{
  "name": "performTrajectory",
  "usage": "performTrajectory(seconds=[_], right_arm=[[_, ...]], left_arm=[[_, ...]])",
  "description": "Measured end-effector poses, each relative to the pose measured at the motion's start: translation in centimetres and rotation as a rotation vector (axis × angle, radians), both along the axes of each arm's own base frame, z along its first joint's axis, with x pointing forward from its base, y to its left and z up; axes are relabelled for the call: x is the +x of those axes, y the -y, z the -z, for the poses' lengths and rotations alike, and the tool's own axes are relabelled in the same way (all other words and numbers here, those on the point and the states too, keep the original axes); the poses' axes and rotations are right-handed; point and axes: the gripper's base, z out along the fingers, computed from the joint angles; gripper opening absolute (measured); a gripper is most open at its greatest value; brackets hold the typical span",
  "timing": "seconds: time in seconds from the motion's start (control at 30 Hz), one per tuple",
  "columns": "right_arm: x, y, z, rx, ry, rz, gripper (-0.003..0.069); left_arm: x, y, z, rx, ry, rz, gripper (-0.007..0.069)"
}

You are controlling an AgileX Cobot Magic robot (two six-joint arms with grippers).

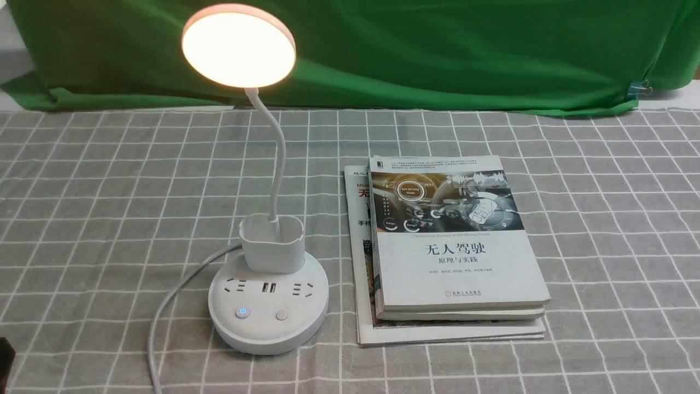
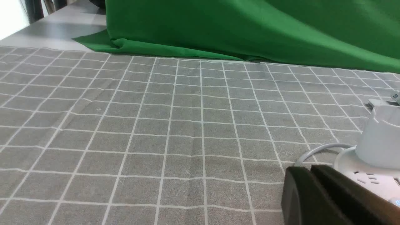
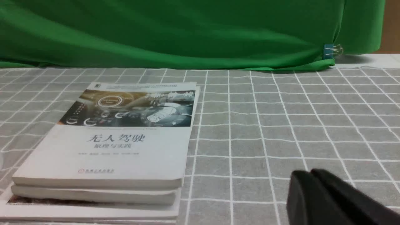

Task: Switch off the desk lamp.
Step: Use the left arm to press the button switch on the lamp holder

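A white desk lamp [image 1: 268, 295] stands on a grey checked tablecloth [image 1: 601, 219], left of centre and towards the near edge. A stack of books [image 1: 454, 246] lies just to its right.

The lamp is lit. Its long axis is upright: a thin neck [image 1: 276, 164] rises from a small cup on the far side of the round base, curving left to a flat disc head [image 1: 239, 45] whose glowing face tilts towards the near side. Two small buttons [image 1: 281, 314] sit on the near part of the base top, facing up (the left one glows blue).

The base looks broad, rigid and steady, so a downward press should not tip it. The neck looks bendable and is best left alone. No grasp seems needed, only a fingertip pushed straight down on a button.

The left gripper [image 2: 311, 170] is held above the table to the left of the lamp's base, fingers pressed together and holding nothing. The right gripper [image 3: 311, 173], equally closed and empty, sits right of the books.
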Motion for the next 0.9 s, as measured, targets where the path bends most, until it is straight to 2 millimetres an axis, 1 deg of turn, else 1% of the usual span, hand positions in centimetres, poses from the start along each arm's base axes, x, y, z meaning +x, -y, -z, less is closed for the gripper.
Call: performTrajectory(seconds=[0.63, 0.7, 0.73, 0.9], right_arm=[[0.0, 0.0, 0.0, 0.0, 0.0, 0.0, 0.0036], [0.0, 0.0, 0.0, 0.0, 0.0, 0.0, 0.0036], [0.0, 0.0, 0.0, 0.0, 0.0, 0.0, 0.0036], [0.0, 0.0, 0.0, 0.0, 0.0, 0.0, 0.0036]], left_arm=[[0.0, 0.0, 0.0, 0.0, 0.0, 0.0, 0.0019], [0.0, 0.0, -0.1, -0.03, 0.017, -0.003, 0.0019], [0.0, 0.0, -0.3, -0.075, 0.032, -0.004, 0.0019], [0.1, -0.1, -1.6, -0.501, 0.191, -0.044, 0.0019]])
